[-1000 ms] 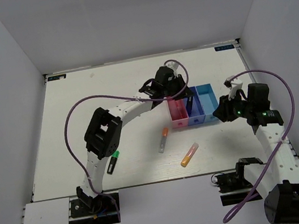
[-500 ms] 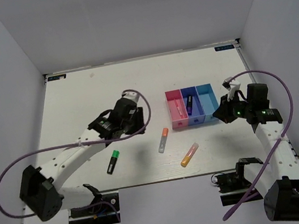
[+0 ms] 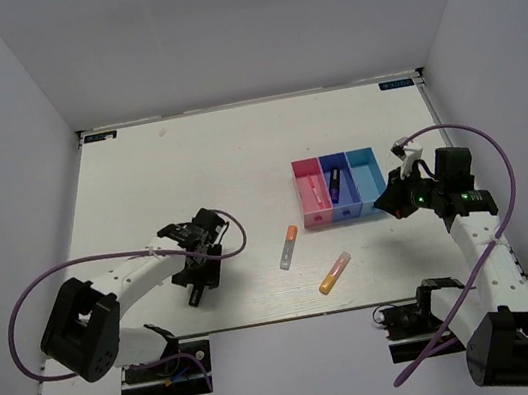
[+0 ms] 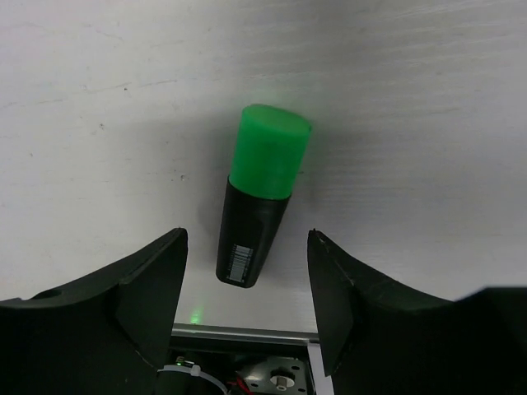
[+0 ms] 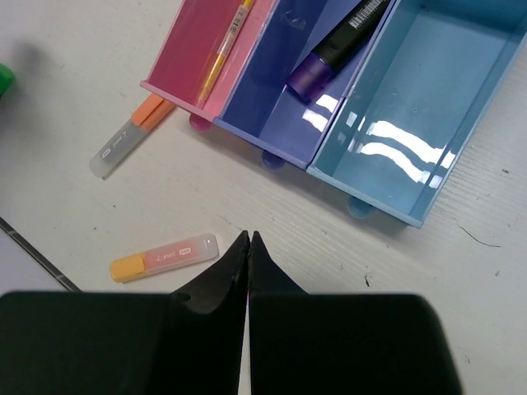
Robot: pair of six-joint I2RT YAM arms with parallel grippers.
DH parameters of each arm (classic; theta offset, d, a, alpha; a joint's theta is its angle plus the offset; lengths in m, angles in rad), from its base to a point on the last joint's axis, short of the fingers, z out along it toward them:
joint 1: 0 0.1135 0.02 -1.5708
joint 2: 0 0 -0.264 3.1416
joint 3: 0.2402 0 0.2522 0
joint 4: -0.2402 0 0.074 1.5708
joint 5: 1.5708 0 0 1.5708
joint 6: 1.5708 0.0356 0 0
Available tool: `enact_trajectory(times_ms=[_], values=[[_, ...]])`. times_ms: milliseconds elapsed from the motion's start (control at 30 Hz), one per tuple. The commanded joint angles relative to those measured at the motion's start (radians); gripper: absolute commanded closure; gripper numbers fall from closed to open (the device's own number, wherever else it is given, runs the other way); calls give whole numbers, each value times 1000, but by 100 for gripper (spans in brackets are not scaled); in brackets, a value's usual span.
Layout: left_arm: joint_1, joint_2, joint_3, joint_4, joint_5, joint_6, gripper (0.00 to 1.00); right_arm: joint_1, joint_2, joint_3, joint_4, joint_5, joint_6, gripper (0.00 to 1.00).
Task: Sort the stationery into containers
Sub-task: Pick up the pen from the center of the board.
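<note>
A black marker with a green cap (image 4: 259, 189) lies on the table between the spread fingers of my left gripper (image 4: 247, 237), which is open and not touching it. In the top view the left gripper (image 3: 200, 267) hovers over that marker (image 3: 196, 296). The containers are joined pink (image 3: 300, 196), blue (image 3: 345, 212) and cyan (image 3: 371, 180) bins. A thin yellow stick lies in the pink bin (image 5: 185, 58). A black purple-capped marker (image 5: 338, 41) lies in the blue bin (image 5: 272, 99). My right gripper (image 5: 249, 236) is shut and empty, just right of the cyan bin (image 5: 412, 107).
A grey-orange marker (image 3: 288, 247) and an orange-pink highlighter (image 3: 334, 273) lie loose on the table in front of the bins; the right wrist view shows both, the marker (image 5: 132, 136) and the highlighter (image 5: 165, 257). White walls enclose the table on three sides.
My left arm swung from the blue bin back to the near left and came down over the green-capped marker, its jaws opening. The right gripper closed and barely moved.
</note>
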Motion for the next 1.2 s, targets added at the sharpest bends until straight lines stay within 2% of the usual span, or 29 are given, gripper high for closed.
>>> enact_trajectory(times_ms=[0, 67, 200, 367, 433, 467, 500, 533, 567, 600, 633, 667, 700, 733, 767, 900, 1000, 1167], values=[[27, 3, -30, 63, 18, 5, 29, 0, 5, 32, 3, -24, -12, 100], [45, 22, -42, 87, 56, 3, 31, -1, 5, 34, 5, -24, -12, 100], [70, 62, -74, 147, 100, 3, 41, -1, 1, 34, 6, -24, -12, 100], [82, 89, -82, 163, 120, 0, 75, -3, -6, 37, 5, -22, -13, 100], [80, 85, -64, 154, 136, 0, 80, -3, 0, 35, 5, -22, -13, 99], [80, 79, -56, 151, 145, -1, 81, -1, -3, 35, 3, -25, -13, 93], [79, 62, -34, 149, 156, -6, 81, -3, -3, 34, 6, -30, -13, 77], [52, 47, -4, 150, 166, -11, 82, 0, -3, 38, 3, -33, -16, 33], [36, 33, 33, 151, 173, -18, 85, 0, -2, 37, 3, -39, -18, 17], [19, 28, 58, 154, 174, -20, 86, -1, -3, 37, 3, -44, -22, 10], [-36, 26, 109, 173, 183, -30, 88, -3, -5, 34, 5, -48, -27, 10], [-54, 30, 163, 184, 191, -35, 88, 0, -5, 35, 3, -51, -29, 14], [-76, 36, 194, 199, 199, -43, 90, -1, -2, 35, -1, -62, -38, 29], [-123, 65, 272, 256, 224, -66, 92, 0, -2, 34, -4, -62, -38, 94], [-139, 77, 298, 282, 238, -73, 92, -1, -3, 37, -3, -56, -36, 100], [-197, 196, 427, 468, 315, -161, 99, -1, -8, 31, 9, -11, -24, 100], [-211, 314, 560, 612, 305, -228, 99, 0, -6, 34, 9, -5, -21, 100], [-228, 491, 735, 706, 321, -296, 99, -3, -14, 31, 12, 2, -15, 100]])
